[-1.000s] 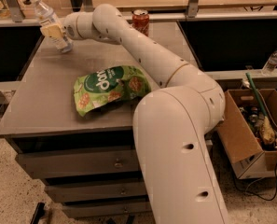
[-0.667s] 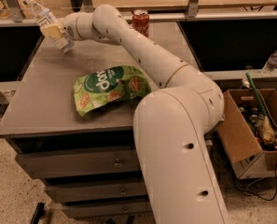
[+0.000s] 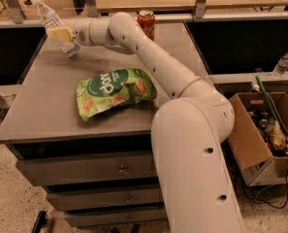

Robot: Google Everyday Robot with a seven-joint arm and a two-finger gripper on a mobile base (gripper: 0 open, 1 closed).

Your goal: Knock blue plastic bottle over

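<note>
The blue plastic bottle, clear with a white cap and a white-and-blue label, is at the far left corner of the grey table. It leans steeply with its cap toward the upper left and its base near the tabletop. My gripper is right against the bottle's lower half, at the end of my white arm, which reaches across the table from the lower right.
A green chip bag lies in the middle of the table. A red cola can stands at the far edge. A small clear bottle stands on a ledge at right, above an open cardboard box on the floor.
Almost nothing has changed. The bottle stays tilted against the gripper, and both have shifted only slightly.
</note>
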